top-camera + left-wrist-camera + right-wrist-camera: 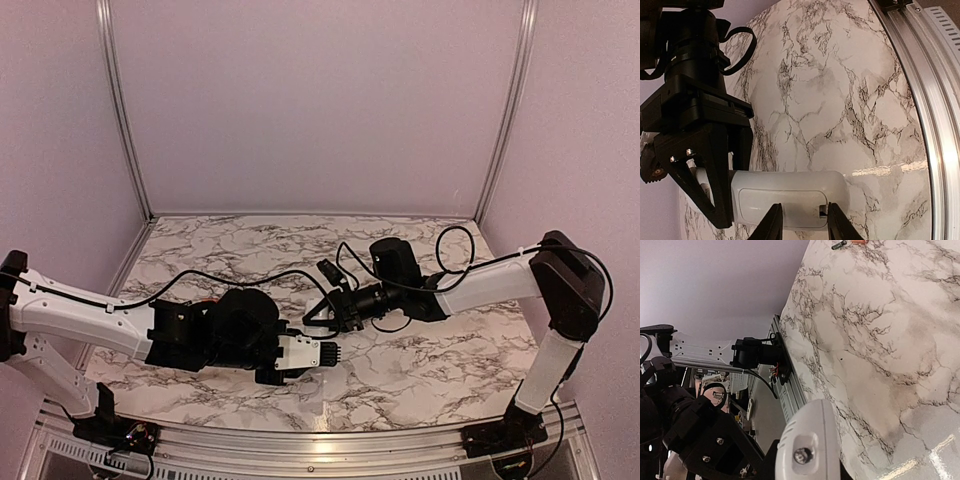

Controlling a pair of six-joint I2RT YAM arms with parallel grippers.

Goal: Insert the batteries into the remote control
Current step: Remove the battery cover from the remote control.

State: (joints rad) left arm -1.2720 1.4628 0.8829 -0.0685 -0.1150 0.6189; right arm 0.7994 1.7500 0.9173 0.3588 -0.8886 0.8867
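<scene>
The white remote control (790, 192) hangs above the marble table, its back facing the left wrist camera with the cover plate seated in it. My right gripper (715, 172) is shut on one end of it; in the right wrist view that rounded end (807, 450) fills the space between the jaws. My left gripper (802, 206) stands open, its two fingertips apart over the cover plate beside the latch notch. In the top view both grippers meet at the remote (305, 352) near the table's front middle. A slim dark cylinder (838, 245) and an orange bit beside it, probably the batteries, lie far off on the table.
The aluminium front rail (935, 100) runs close beside the remote. Black cables (400, 270) loop over the right arm. Pale walls enclose the marble table (420, 370) on three sides.
</scene>
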